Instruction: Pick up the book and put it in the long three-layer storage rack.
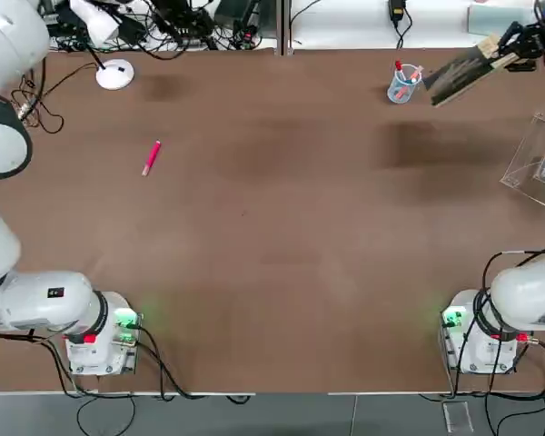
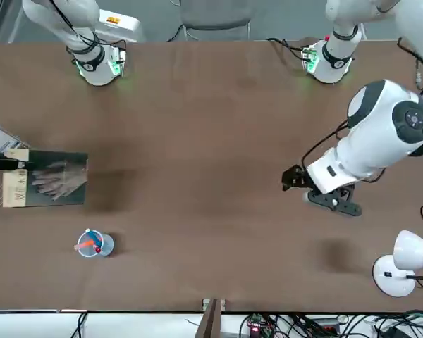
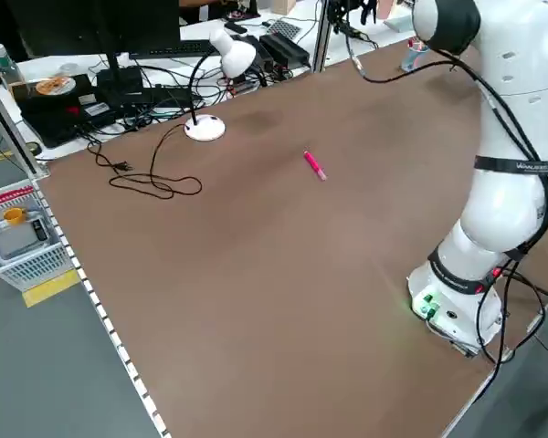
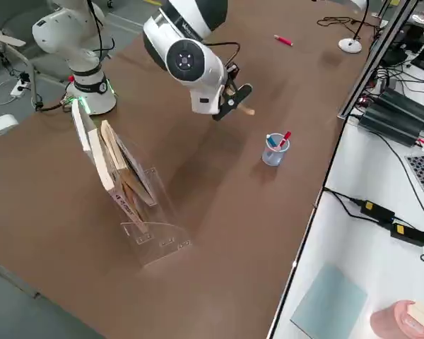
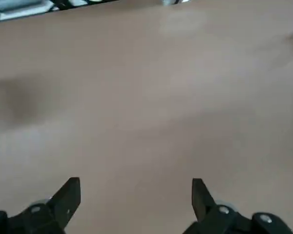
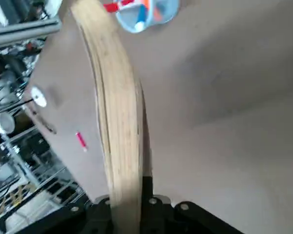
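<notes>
The book (image 1: pixel 457 74) hangs tilted in the air at the far right of the table, dark cover up, its pale hand image (image 2: pixel 58 179) facing the front camera. My right gripper (image 1: pixel 501 51) is shut on its tan-strip edge; the right wrist view shows the book's pale page edge (image 6: pixel 113 117) running up from between the jaws. The long three-layer storage rack (image 1: pixel 538 156), clear acrylic, stands at the right table edge, nearer the robot than the book. In the rack (image 4: pixel 147 215) lean a few upright tan books. My left gripper (image 2: pixel 293 177) hovers open over bare table on the left side.
A clear cup of pens (image 1: pixel 402 84) stands just left of the held book. A pink pen (image 1: pixel 152 157) lies on the left half of the table. A white desk lamp (image 1: pixel 114 73) sits at the far left corner, cables around it.
</notes>
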